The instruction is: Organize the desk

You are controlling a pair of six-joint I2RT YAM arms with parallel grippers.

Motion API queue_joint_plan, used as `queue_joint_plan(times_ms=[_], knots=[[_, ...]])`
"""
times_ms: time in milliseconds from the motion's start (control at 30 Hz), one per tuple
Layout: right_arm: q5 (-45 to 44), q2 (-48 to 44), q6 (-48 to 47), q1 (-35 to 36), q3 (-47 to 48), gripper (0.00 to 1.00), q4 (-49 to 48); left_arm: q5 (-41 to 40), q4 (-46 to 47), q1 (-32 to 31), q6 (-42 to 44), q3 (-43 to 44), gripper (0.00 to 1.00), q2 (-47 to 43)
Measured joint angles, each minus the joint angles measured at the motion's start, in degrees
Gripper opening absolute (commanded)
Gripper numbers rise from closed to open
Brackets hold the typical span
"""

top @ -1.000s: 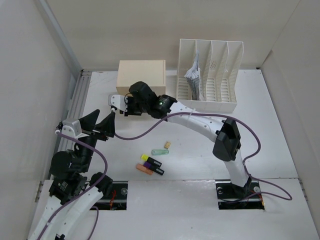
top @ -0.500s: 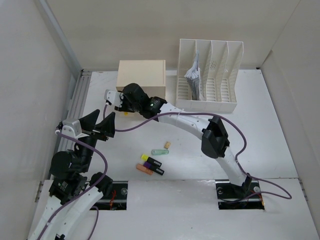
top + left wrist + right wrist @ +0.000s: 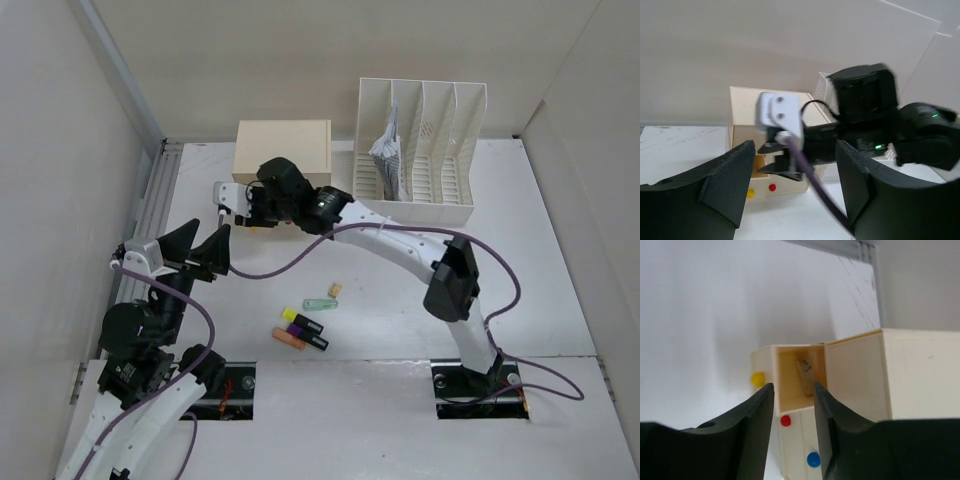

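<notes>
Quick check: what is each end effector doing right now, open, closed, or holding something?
Left end effector: open, holding nothing.
Right end effector: open, holding nothing, facing the pulled-out drawer.

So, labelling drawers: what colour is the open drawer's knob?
The knob is yellow, clearest in right wrist view.
</notes>
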State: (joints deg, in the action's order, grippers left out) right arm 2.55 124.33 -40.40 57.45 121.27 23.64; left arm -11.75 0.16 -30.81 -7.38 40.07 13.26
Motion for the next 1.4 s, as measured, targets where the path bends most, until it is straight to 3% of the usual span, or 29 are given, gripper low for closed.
queue_joint_plan(times_ms=[67,233,367,667,1400], knots=[[4.9,-4.4,-2.0,-0.1,-2.7,0.42,2.6,0.1,0.0,0.0,-0.2,0.0,0.62,-0.1],[22.6,-15.5,-17.8,-2.8,-9.6,0.42,14.0,0.4,0.8,-0.2,-0.6,0.0,0.62,-0.8],[28.7,-21.3,-31.5,-5.1,-17.2,0.41,22.0,0.3,0.3,-0.2,-0.6,-0.3,0.62,-0.8],[26.9,-17.3,-44.2,-5.6,-34.5,0.39,27.7,0.3,0.3,-0.2,-0.6,-0.3,0.64,-0.8],[20.6,-13.9,-49.3,-5.6,-43.6,0.44,22.5,0.3,0.3,-0.2,-0.6,-0.3,0.64,-0.8]])
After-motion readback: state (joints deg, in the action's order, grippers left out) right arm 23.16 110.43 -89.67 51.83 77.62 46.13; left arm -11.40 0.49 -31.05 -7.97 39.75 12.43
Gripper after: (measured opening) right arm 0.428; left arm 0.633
